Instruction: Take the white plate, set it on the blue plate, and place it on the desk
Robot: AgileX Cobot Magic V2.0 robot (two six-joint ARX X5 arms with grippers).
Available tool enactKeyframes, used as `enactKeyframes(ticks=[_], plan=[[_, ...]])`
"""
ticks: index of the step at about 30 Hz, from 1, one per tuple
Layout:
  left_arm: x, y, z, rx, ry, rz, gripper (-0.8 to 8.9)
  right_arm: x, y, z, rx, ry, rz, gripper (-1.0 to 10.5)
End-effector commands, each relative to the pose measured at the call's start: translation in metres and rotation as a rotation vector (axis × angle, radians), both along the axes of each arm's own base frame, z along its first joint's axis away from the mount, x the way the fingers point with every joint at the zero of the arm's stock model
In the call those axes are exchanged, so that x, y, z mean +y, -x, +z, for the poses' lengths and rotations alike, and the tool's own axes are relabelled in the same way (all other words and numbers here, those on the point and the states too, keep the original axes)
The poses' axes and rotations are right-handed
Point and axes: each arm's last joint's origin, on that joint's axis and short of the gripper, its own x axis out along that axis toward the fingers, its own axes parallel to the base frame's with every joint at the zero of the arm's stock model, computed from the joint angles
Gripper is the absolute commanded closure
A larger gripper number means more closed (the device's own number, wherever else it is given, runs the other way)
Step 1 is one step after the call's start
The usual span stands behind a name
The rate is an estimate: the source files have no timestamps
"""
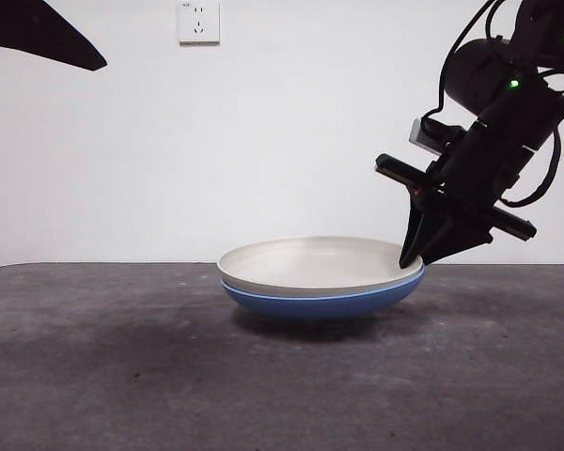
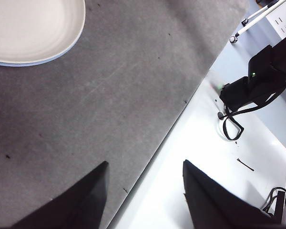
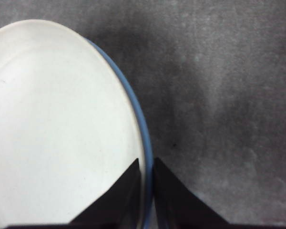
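The mottled grey desk (image 1: 122,376) is lying bare in front. Mid-table, the matte white plate (image 1: 310,263) is nesting in the glossy blue plate (image 1: 320,303). The right gripper (image 1: 415,260) is pinching both rims together; the left gripper (image 2: 143,183) is hanging open, well aside.

Cream-white plate (image 1: 310,260) nested level in glossy blue plate (image 1: 324,303), held just above mottled grey desk (image 1: 122,376)
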Motion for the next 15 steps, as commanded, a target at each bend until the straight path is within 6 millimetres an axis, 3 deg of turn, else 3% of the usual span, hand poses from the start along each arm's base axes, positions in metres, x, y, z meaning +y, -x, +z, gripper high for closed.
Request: enactKeyframes(ticks=[1,15], plan=[[-0.0016,-0.0012,0.0035,-0.014,0.01,-0.005,5.64,0.0058,-0.007,-0.0054,0.013,-0.021,-0.008,9.4],[-0.0016,-0.0011,0.0035,-0.014,0.01,-0.005,5.64,0.0107,-0.0091,-0.015,0.027,-0.008,-0.01,9.4]])
